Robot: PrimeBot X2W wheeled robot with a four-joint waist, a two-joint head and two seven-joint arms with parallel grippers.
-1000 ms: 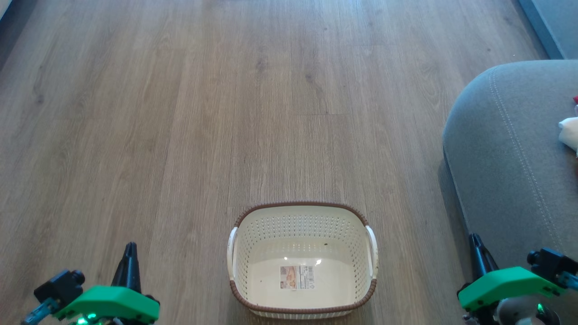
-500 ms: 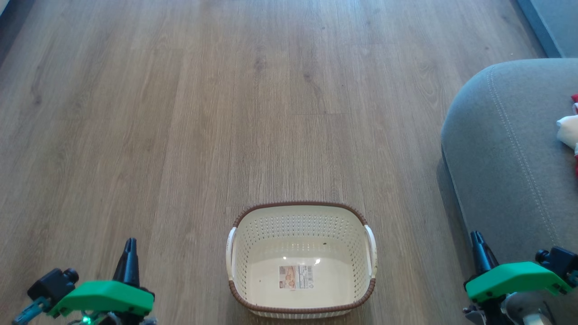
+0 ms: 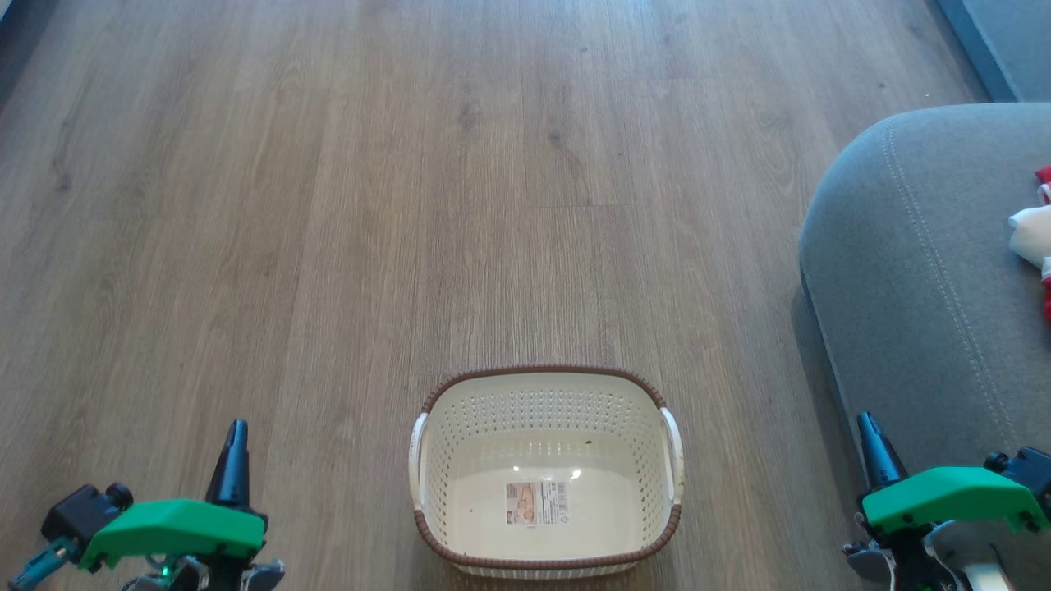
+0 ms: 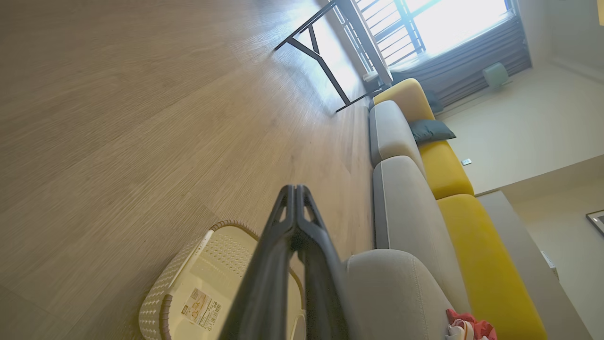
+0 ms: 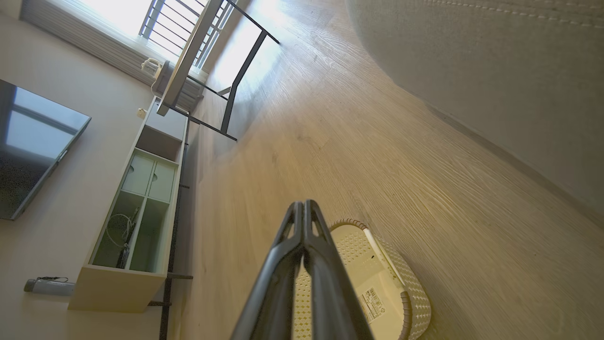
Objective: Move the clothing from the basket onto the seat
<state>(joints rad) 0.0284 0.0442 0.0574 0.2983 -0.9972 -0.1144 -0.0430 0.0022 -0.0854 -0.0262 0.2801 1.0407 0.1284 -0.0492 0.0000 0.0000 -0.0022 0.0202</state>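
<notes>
Two hands pinched together, empty, pointing forward: left hand (image 3: 237,428) left of basket (image 3: 543,370), right hand (image 3: 865,420) by seat (image 3: 903,287).

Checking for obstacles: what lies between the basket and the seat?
Bare wood floor, nothing else, separates the basket from the seat, as the head view shows.

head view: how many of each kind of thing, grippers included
laundry basket: 1
grey seat cushion: 1
red and white clothing heap, cut off by the picture's edge: 1
grippers: 2, the left gripper and the right gripper
total: 5
</notes>
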